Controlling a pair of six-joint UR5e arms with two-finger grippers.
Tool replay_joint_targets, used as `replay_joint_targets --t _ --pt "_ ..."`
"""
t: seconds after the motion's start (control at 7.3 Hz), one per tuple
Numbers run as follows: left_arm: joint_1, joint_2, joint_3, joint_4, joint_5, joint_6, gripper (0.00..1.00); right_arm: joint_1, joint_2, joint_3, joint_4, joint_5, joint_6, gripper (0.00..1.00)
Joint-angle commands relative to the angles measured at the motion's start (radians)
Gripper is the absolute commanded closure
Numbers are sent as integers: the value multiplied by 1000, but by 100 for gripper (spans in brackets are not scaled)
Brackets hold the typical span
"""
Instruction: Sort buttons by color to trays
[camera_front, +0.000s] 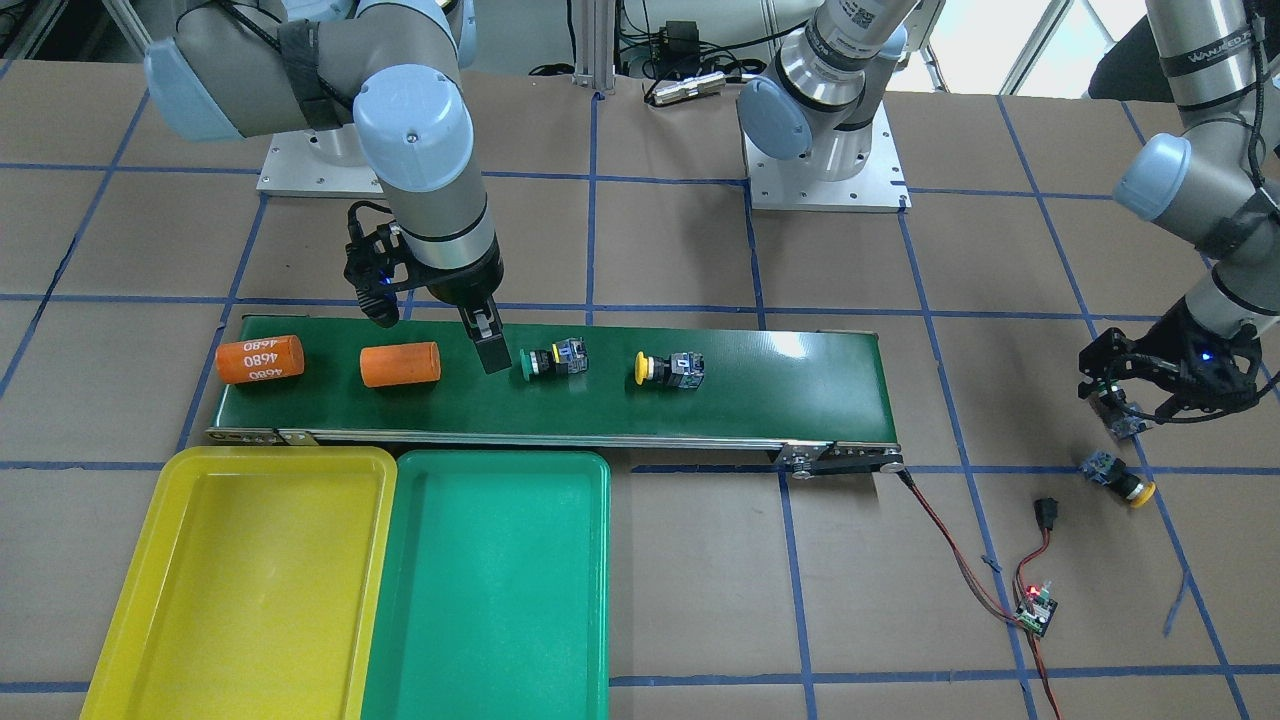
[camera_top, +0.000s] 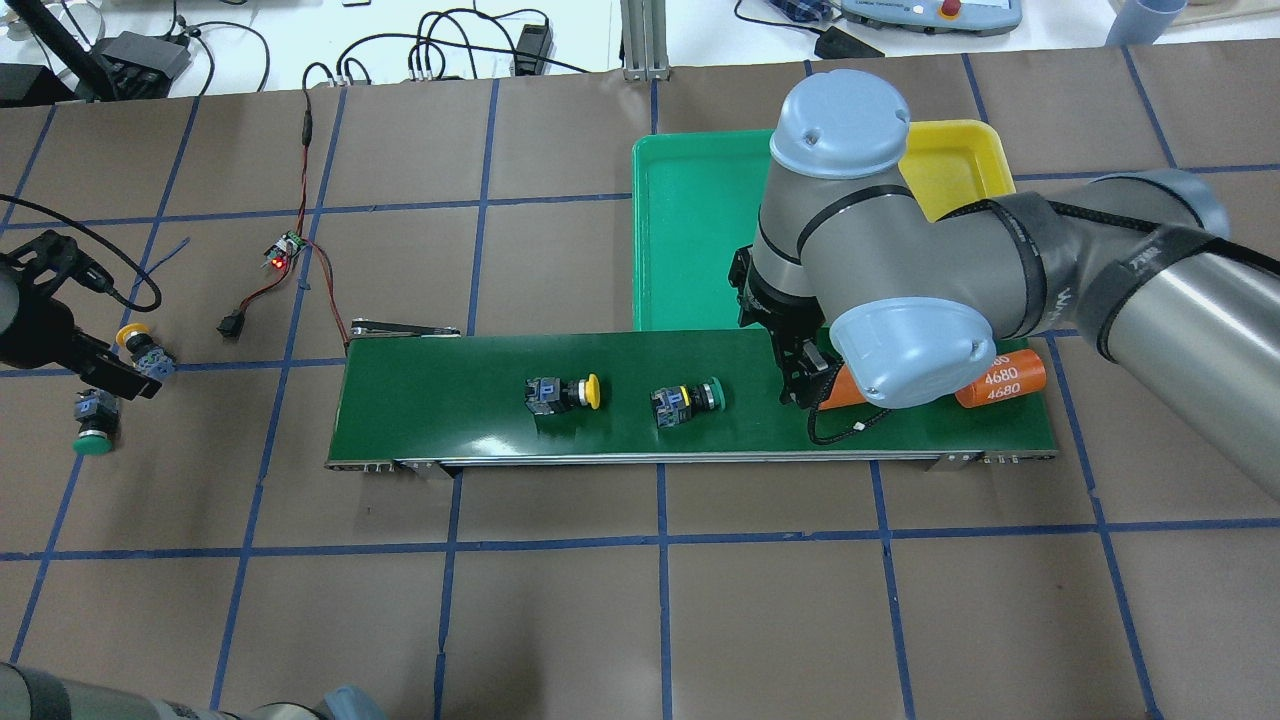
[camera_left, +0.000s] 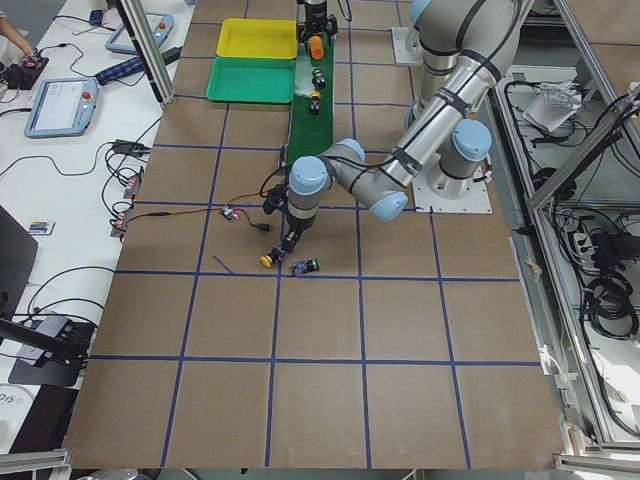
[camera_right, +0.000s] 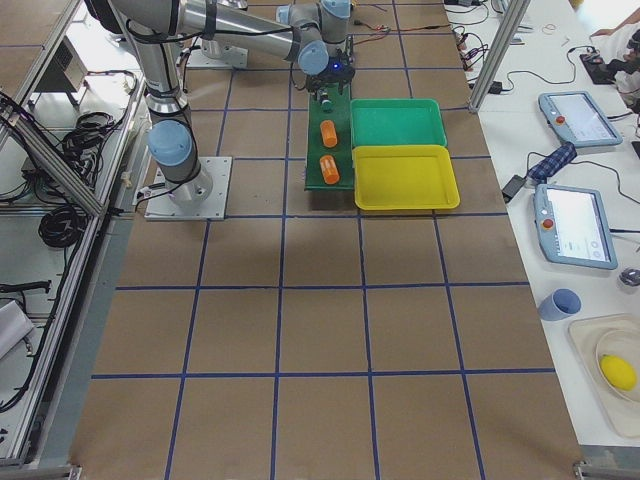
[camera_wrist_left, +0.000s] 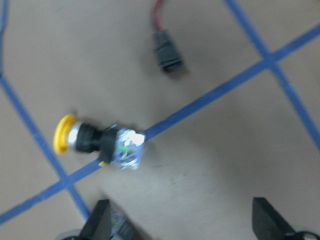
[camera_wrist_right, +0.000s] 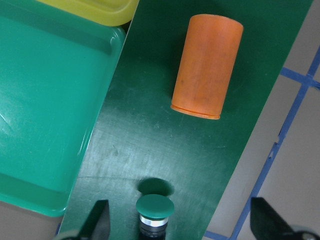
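Note:
Two buttons lie on the green conveyor belt (camera_front: 780, 390): a green-capped button (camera_front: 550, 360) and a yellow-capped button (camera_front: 670, 369). My right gripper (camera_front: 490, 350) hangs open just beside the green cap (camera_wrist_right: 155, 207), which shows low between its fingers (camera_wrist_right: 97, 220). Off the belt's end, a yellow button (camera_wrist_left: 100, 142) and a green button (camera_top: 95, 425) lie on the table. My left gripper (camera_top: 110, 375) hovers open over them, holding nothing. The yellow tray (camera_front: 240, 580) and green tray (camera_front: 490, 590) sit side by side, with nothing in them.
Two orange cylinders (camera_front: 260, 358) (camera_front: 400, 364) lie on the belt beyond my right gripper. A small circuit board (camera_front: 1035, 610) with red wires and a black connector (camera_front: 1045, 512) lies on the table near the belt's motor end.

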Motion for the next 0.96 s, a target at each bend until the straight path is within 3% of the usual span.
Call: replay_joint_targets --t 0.0,0.27,0.41,0.55,0.82 --pt "76 -67 7 20 -2 -41 0 27 52 0 -51 2 44 0" --pt "97 -113 9 110 -14 -44 0 38 82 0 -59 33 46 0" --pt "97 -112 9 112 -19 -41 5 38 83 0 -62 33 46 0" --pt "97 -107 9 114 -23 -35 21 38 85 2 -60 33 46 0" --pt "97 -101 12 117 -51 20 45 38 109 0 -62 33 46 0"
